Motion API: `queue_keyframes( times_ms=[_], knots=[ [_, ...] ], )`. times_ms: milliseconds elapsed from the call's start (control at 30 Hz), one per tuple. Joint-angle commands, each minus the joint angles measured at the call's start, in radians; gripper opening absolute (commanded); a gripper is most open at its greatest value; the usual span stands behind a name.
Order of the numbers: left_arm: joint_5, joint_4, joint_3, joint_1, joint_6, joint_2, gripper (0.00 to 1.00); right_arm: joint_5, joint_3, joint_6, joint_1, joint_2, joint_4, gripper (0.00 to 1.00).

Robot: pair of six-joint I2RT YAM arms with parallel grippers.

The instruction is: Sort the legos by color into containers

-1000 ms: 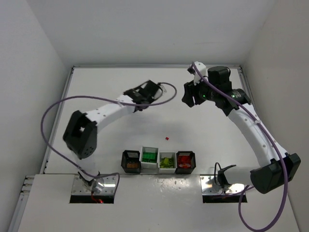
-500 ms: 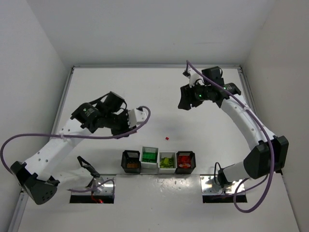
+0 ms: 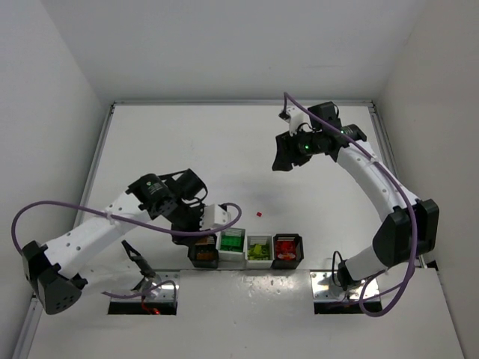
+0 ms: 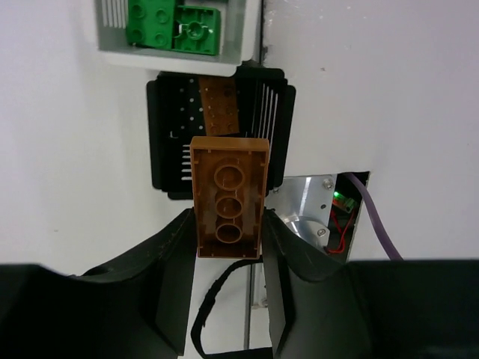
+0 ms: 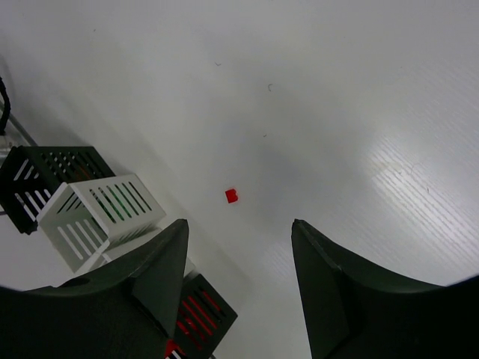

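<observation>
My left gripper [image 4: 228,224] is shut on an orange-brown lego [image 4: 229,196], seen from its hollow underside. It holds the brick just above the left black container [image 4: 165,134], where another brown brick [image 4: 218,105] lies. In the top view the left gripper [image 3: 196,228] hangs at that bin [image 3: 203,250]. The white bin beside it [image 4: 179,58] holds dark green bricks [image 4: 174,26]. My right gripper [image 3: 284,153] is open and empty, high over the far table. A tiny red lego [image 5: 231,196] lies on the table below its jaws, and it also shows in the top view [image 3: 259,214].
The row continues with a white bin of dark green bricks [image 3: 230,244], a white bin of yellow-green bricks [image 3: 259,249] and a black bin of red bricks [image 3: 287,250]. A metal base plate [image 4: 310,213] with wires lies in front and to the left of the left black bin.
My left arm has swung from the far middle of the table back to the bin row, with the brown brick now over the left black bin. My right gripper has shifted slightly left.
</observation>
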Motion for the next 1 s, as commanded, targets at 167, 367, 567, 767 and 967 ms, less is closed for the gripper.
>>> queue_keyframes(
  times_ms=[167,367,567,767,967],
  knots=[
    [-0.002,0.018,-0.008,-0.093,-0.008,0.087,0.42,-0.018,0.043,-0.014,0.000,0.006,0.006,0.58],
    [-0.028,0.028,-0.008,-0.121,-0.040,0.105,0.59,-0.018,0.033,-0.014,0.000,0.006,0.006,0.59],
    [-0.099,0.153,0.018,-0.071,-0.128,0.044,0.65,0.017,0.033,-0.023,0.009,0.006,0.006,0.61],
    [-0.200,0.363,0.146,0.068,-0.240,-0.085,0.70,0.037,0.013,-0.066,0.030,0.056,-0.004,0.53],
    [-0.389,0.468,0.195,0.146,-0.384,-0.041,0.74,0.060,0.004,-0.087,0.086,0.146,-0.020,0.40]
  ],
)
